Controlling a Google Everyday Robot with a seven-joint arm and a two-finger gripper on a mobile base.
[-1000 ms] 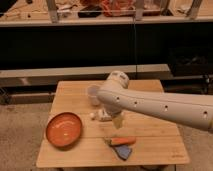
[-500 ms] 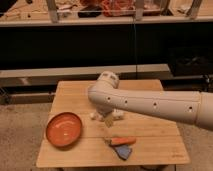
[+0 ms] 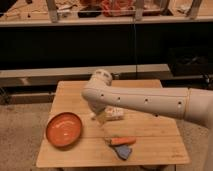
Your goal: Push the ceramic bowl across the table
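both jaws spread wide over table (image 3: 150,142), clear of ceramic bowl (image 3: 64,130).

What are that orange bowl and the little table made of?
The bowl looks like glazed ceramic: smooth orange-red surface, darker rim. The table looks like light, matte wood, with plank grain showing. The gripper hangs under the arm near the table's middle, apart from the bowl.
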